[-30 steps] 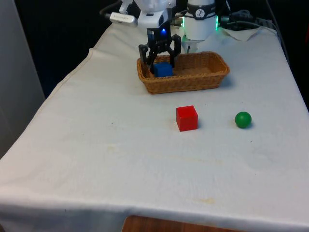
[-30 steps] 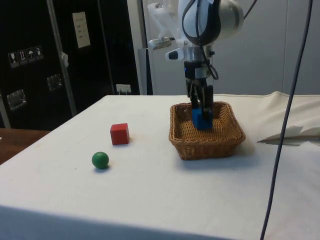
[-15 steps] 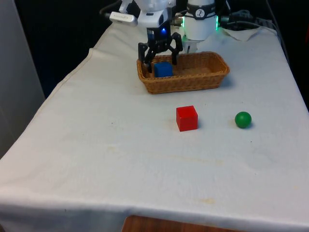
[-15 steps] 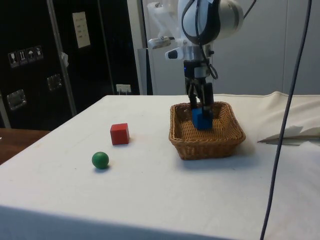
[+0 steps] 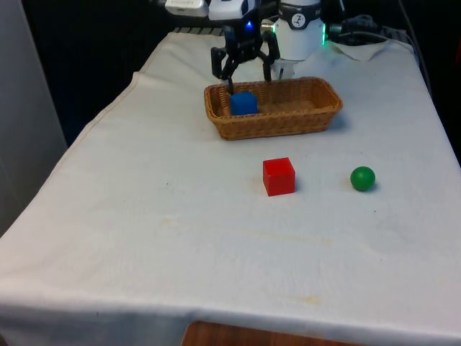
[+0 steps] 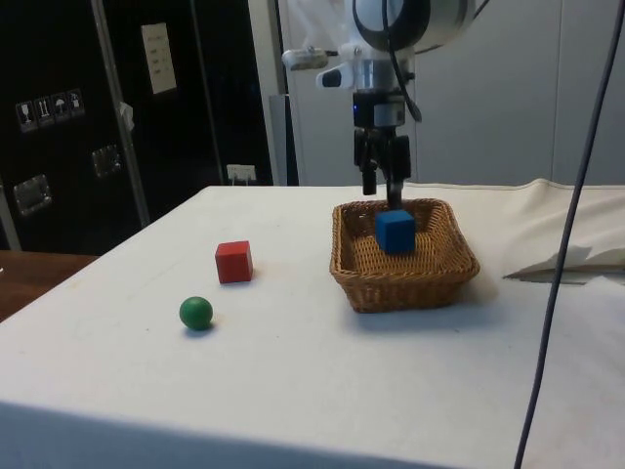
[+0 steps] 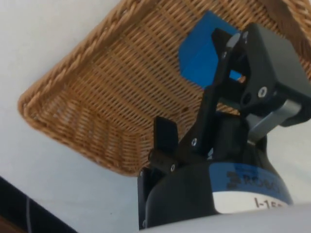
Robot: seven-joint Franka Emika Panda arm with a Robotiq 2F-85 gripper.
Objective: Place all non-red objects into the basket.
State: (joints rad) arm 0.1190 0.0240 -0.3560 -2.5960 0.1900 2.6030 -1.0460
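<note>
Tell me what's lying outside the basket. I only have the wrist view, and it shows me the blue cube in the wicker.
Observer: A green ball lies on the cloth, on the near side of the basket and towards the front view's right.
Operator: Anything else out there?
Observer: A red cube, on the front view's left of the ball and apart from it.
Operator: Is the gripper clear of the blue cube?
Observer: Yes. In the side view the gripper hangs open above the basket's rim, and the blue cube sits free on the basket floor below it.
</note>
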